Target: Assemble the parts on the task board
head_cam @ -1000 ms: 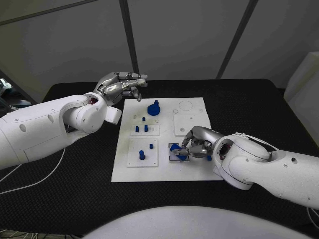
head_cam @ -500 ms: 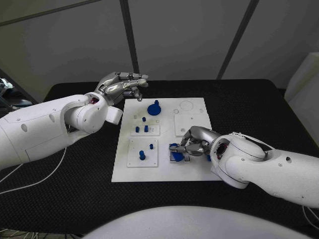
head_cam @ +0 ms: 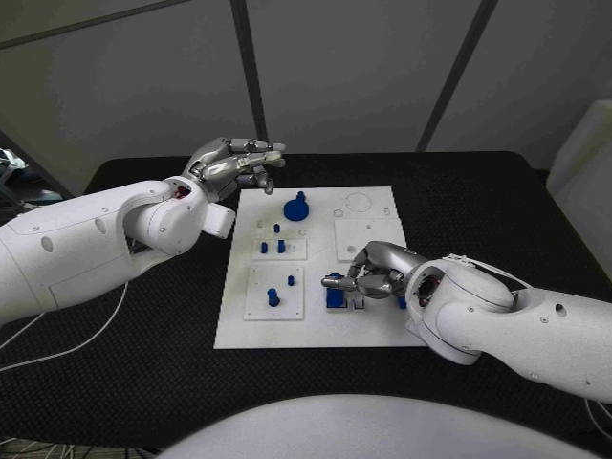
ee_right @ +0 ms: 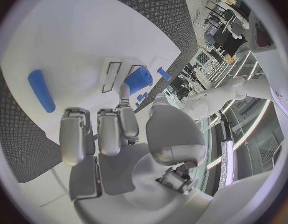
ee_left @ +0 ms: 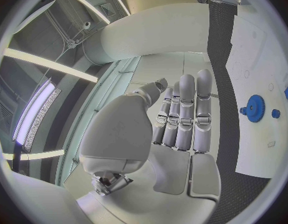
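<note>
Board surface: the task board (head_cam: 375, 330) is a flat, matte white rectangular plate lying in the middle of the black table (head_cam: 155, 373), whose covering shows a fine embossed tread pattern in the right wrist view. Raised square white tiles sit on the plate, several carrying short, smooth blue pegs (head_cam: 272, 247). A blue toothed gear with a knob (head_cam: 296, 207) stands at the far middle of the plate. A plain blue cylinder (ee_right: 42, 90) lies flat near a plate edge.

The right hand (head_cam: 365, 274) rests over the near right part of the plate; its metallic fingers curl inward, and thumb and fingertips hover above a chunky blue part (head_cam: 335, 296) at a tile there.

The left hand (head_cam: 233, 160) hovers above the table just beyond the plate's far left corner. Its fingers (ee_left: 186, 115) lie straight and pressed side by side, holding nothing.
</note>
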